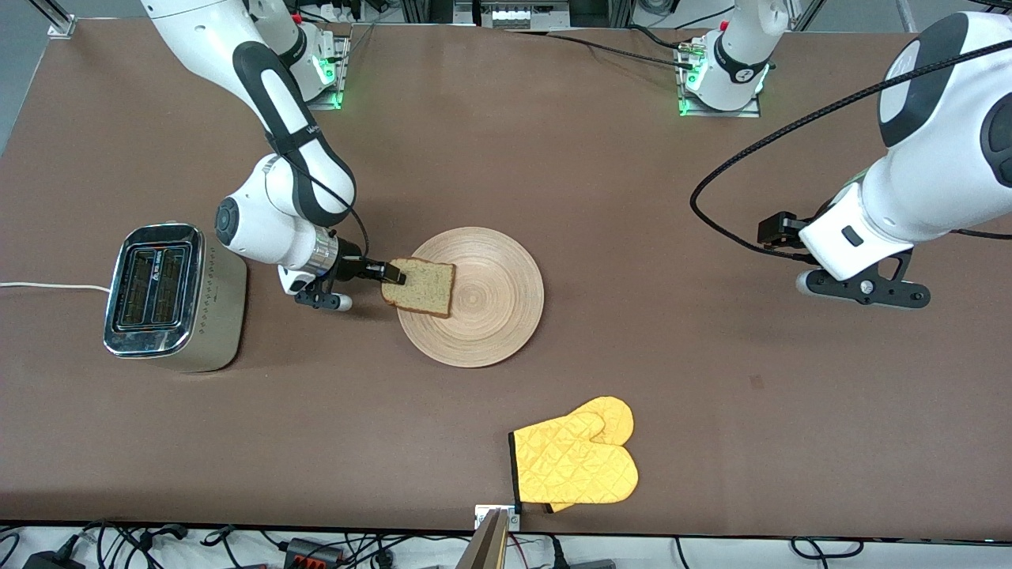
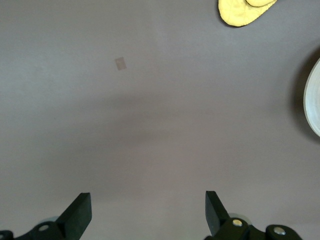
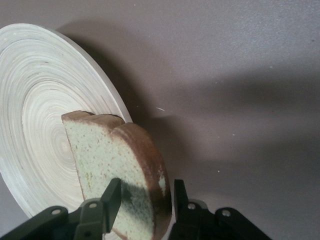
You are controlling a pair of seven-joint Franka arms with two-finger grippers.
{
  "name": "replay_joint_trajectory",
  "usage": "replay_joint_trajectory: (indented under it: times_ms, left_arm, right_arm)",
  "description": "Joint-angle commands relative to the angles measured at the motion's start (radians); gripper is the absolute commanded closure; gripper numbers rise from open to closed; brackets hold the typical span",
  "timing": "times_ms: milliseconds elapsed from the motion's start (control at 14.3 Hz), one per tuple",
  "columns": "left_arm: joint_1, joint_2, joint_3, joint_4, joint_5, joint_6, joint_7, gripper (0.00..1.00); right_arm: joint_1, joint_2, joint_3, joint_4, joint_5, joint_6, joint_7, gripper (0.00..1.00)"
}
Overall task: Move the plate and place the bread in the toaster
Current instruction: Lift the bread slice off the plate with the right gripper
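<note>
The right gripper (image 1: 393,274) is closing on the bread (image 1: 420,286) at its edge, over the plate (image 1: 489,316) rim nearest the toaster (image 1: 170,296). The left gripper (image 2: 148,212) waits spread over bare table (image 1: 711,379).

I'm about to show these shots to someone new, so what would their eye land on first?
Probably the right gripper, its jaws set either side of the bread at the edge of the wooden plate mid-table. Next, the chrome toaster toward the right arm's end, and the yellow oven mitt, nearer the front camera than the plate. The left gripper waits with jaws open over bare table.
</note>
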Motion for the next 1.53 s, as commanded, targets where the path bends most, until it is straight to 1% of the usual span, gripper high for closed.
replay_joint_trajectory:
  times_ms: [0,70,139,279,348,418,488,558,627,697,836,906,976,1045,1115,1185,1255,1324,1464]
  left_arm:
    - [0.006,-0.027,0.003,-0.026,-0.023,-0.016,0.013,0.0]
    - [0.012,-0.025,0.005,-0.026,-0.024,-0.021,0.012,0.0]
    - [0.017,-0.025,0.006,-0.026,-0.023,-0.022,0.009,0.0]
    - [0.018,-0.031,0.03,-0.037,-0.049,-0.01,0.01,0.0]
    - [0.018,-0.048,0.066,-0.044,-0.084,-0.009,0.009,0.0]
    - [-0.005,-0.079,0.145,-0.101,-0.143,0.014,0.01,0.0]
    - [-0.047,-0.14,0.205,-0.191,-0.188,0.104,0.009,0.0]
    - [-0.054,-0.203,0.219,-0.301,-0.192,0.211,0.012,0.0]
    - [-0.054,-0.27,0.221,-0.381,-0.19,0.293,0.007,0.0]
    - [-0.054,-0.307,0.221,-0.417,-0.175,0.328,0.006,0.0]
    - [-0.049,-0.335,0.215,-0.437,-0.13,0.327,0.004,0.0]
    - [-0.03,-0.355,0.213,-0.457,-0.132,0.318,0.01,0.0]
    - [0.003,-0.36,0.193,-0.463,-0.132,0.317,0.01,0.0]
    - [0.012,-0.36,0.164,-0.462,-0.129,0.31,0.007,0.0]
    - [0.014,-0.361,0.161,-0.462,-0.129,0.295,0.007,0.0]
    - [0.014,-0.361,0.161,-0.46,-0.129,0.283,0.0,0.0]
    - [0.014,-0.354,0.161,-0.448,-0.129,0.278,0.0,0.0]
    - [0.014,-0.353,0.161,-0.448,-0.127,0.284,-0.002,0.0]
    - [0.014,-0.35,0.159,-0.449,-0.127,0.281,0.009,0.0]
  right_arm:
    - [-0.004,-0.011,0.004,-0.008,0.035,0.01,-0.039,0.58]
    - [-0.004,-0.014,0.004,-0.007,0.035,0.01,-0.039,0.67]
    - [-0.006,-0.014,0.004,-0.005,0.034,0.01,-0.039,0.79]
    - [-0.007,-0.016,0.002,-0.004,0.035,0.004,-0.039,0.91]
    - [-0.01,-0.021,0.002,-0.004,0.037,0.003,-0.037,0.99]
    - [-0.015,-0.022,0.002,-0.004,0.037,0.003,-0.032,1.0]
    - [-0.018,-0.028,-0.001,-0.002,0.037,-0.008,-0.029,1.0]
    - [-0.024,-0.03,-0.006,-0.002,0.037,-0.023,-0.029,1.0]
    - [-0.039,-0.039,-0.006,-0.001,0.037,-0.037,-0.029,1.0]
    - [-0.047,-0.053,-0.006,-0.001,0.037,-0.048,-0.026,1.0]
    - [-0.079,-0.08,-0.009,0.024,0.035,-0.124,-0.023,1.0]
    - [-0.101,-0.094,-0.01,0.034,0.034,-0.17,-0.02,1.0]
    - [-0.107,-0.112,-0.018,0.041,0.018,-0.204,0.007,1.0]
    - [-0.107,-0.134,-0.026,0.041,-0.017,-0.21,0.036,1.0]
    - [-0.111,-0.149,-0.029,0.048,-0.079,-0.232,0.075,1.0]
    - [-0.11,-0.162,-0.041,0.071,-0.136,-0.276,0.119,1.0]
    - [-0.108,-0.177,-0.065,0.102,-0.214,-0.343,0.185,1.0]
    - [-0.11,-0.191,-0.078,0.154,-0.289,-0.414,0.242,1.0]
    - [-0.111,-0.191,-0.105,0.305,-0.446,-0.622,0.367,1.0]
